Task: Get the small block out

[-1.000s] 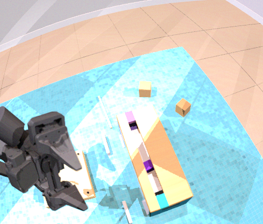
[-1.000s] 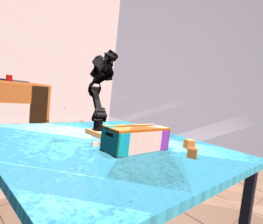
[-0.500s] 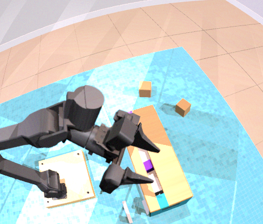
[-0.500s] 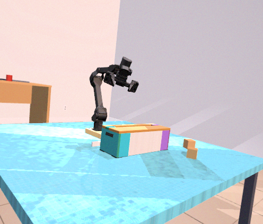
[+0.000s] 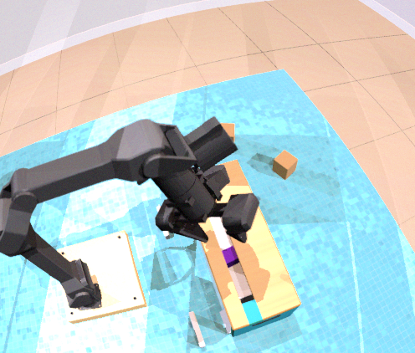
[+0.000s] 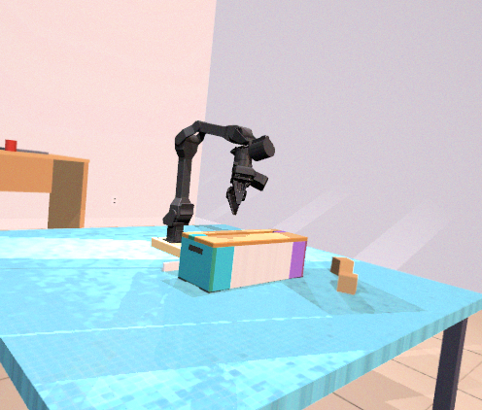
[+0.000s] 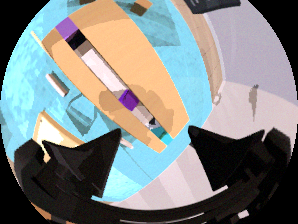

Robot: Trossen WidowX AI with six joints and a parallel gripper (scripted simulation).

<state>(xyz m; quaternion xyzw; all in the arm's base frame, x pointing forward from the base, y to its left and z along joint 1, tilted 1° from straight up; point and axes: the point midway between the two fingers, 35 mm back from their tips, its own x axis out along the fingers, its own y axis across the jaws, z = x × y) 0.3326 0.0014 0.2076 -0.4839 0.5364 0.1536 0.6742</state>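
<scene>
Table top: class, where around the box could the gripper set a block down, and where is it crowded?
Free: the wide stretch between the box and the near table edge. Crowded: beside the two tan cubes, and between box and arm base plate, where pale strips lie.
</scene>
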